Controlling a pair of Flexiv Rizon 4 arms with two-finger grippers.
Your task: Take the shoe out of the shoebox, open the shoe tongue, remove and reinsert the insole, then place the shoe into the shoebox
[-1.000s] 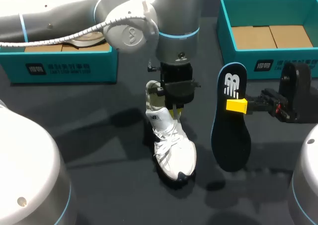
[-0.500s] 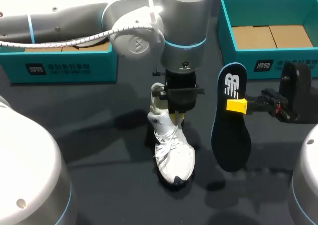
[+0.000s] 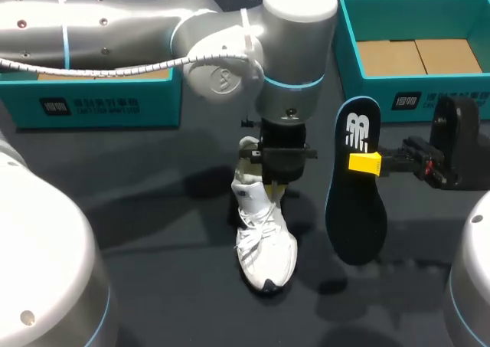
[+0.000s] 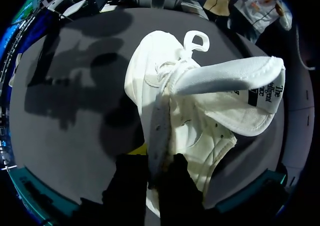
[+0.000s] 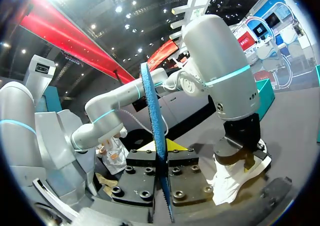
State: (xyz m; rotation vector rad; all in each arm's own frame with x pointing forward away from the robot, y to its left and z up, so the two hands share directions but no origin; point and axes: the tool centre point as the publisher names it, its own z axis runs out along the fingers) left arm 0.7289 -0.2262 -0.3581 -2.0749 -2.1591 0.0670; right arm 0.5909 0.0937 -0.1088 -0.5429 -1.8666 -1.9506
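Shifted slightly toward the bench (image 3: 153,217) right edge: left claw (image 3: 274,180), clamped on white sneaker (image 3: 264,240) collar, mid-bench, tongue raised. Right claw (image 3: 366,163) grips blue insole (image 3: 356,209) upright alongside. Step, apparently: reinsertion; next, insole toe into opening.

Dark table (image 3: 153,232): shoe (image 3: 264,247), two shoeboxes (image 3: 99,102) (image 3: 367,98)

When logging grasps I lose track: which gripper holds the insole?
The right gripper, coming in from the right, is shut on the dark insole; the left gripper clamps the white shoe instead.
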